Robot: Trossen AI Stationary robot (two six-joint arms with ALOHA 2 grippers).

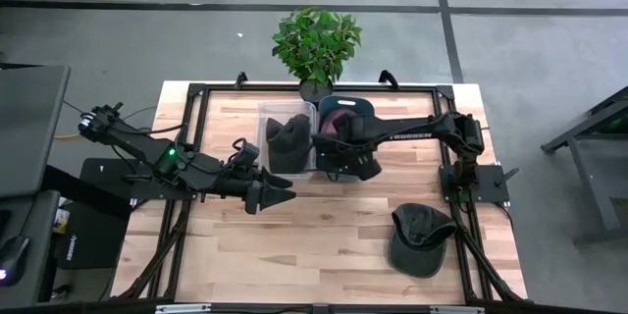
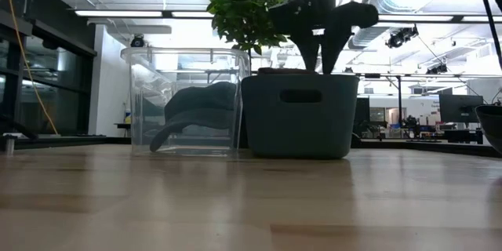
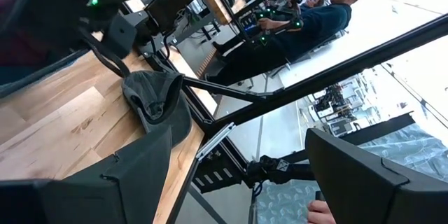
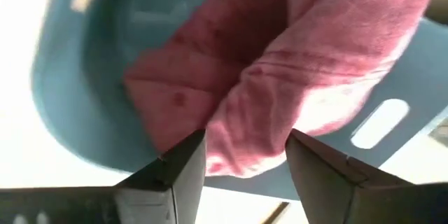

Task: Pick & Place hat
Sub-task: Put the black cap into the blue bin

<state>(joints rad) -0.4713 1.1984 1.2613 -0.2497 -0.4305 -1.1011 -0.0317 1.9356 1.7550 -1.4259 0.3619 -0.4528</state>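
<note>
One dark hat (image 1: 287, 140) is in the clear bin (image 1: 263, 130) already. The right gripper (image 4: 245, 150) – fingers apart – hovers over the pink hat (image 4: 280, 63) in the blue bin (image 1: 361, 107). A grey cap (image 1: 417, 238) waits on the table (image 1: 324, 226).

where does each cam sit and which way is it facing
High: overhead, straight down; both arms, clear plastic bin.
Low: tabletop height, level across; an arm above the dark teal tub.
Left wrist: past its own fingers at the grey cap.
Right wrist: its fingers over the pink hat.
High and low share both bins.
</note>
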